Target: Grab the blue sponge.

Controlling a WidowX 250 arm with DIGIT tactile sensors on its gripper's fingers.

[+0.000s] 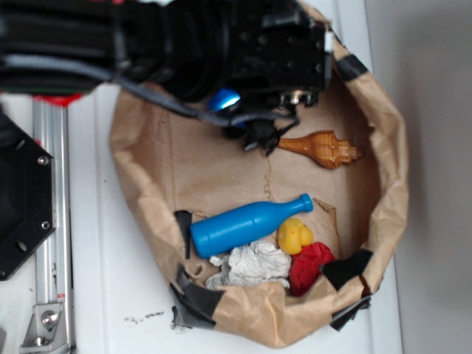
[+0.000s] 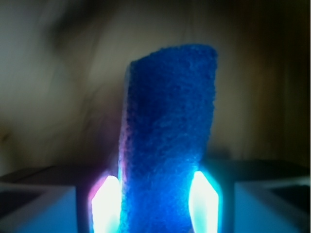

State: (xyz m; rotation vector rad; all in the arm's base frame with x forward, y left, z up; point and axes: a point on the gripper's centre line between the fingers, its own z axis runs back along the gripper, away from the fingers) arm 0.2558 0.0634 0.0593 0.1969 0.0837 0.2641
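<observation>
Squeezing the blue sponge (image 2: 167, 141) between its two fingers, the claw (image 2: 154, 204) has it standing up tall — only the bottom is pinched, so it could bend and slip out.

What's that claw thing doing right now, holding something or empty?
Gripper: closed on the blue sponge, which stands pinched between its two fingers.

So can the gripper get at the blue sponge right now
Yes, it seems so: in the wrist view the blue sponge already stands between the gripper's fingers, which press both its sides, with nothing in between.
</observation>
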